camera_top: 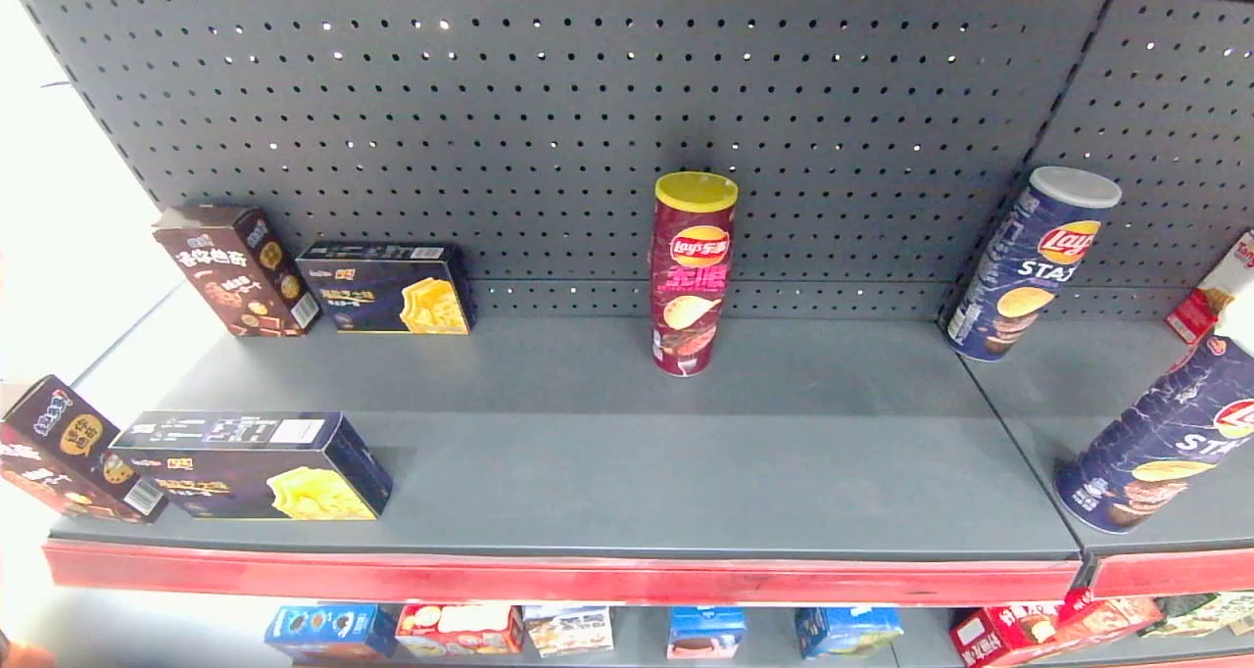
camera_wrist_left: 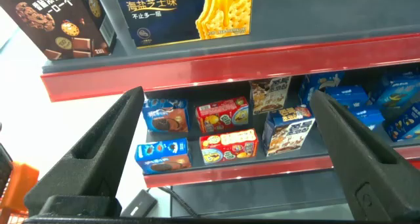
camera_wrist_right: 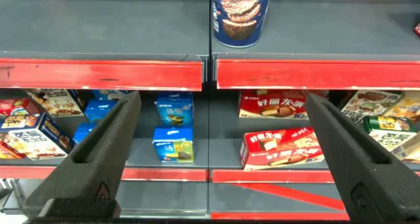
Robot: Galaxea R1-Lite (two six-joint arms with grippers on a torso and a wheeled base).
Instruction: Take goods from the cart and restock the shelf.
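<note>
Presently: shelf (camera_top: 627,472) holds red chip can (camera_top: 694,274) upright at frame centre, blue cans (camera_top: 1031,262) at right, boxes (camera_top: 260,464) at left. Both spread wide, empty: left claw (camera_wrist_left: 226,96), right claw (camera_wrist_right: 223,98).

The left gripper (camera_wrist_left: 226,94) and the right gripper (camera_wrist_right: 223,98) are each built of two matte black, wedge-shaped fingers (camera_wrist_left: 98,152), tapered toward the tips. Shallow recesses are moulded into their faces; small round marks near the bases may be screws.

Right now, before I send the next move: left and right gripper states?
black left gripper: open, holding nothing.
black right gripper: open, holding nothing.
</note>
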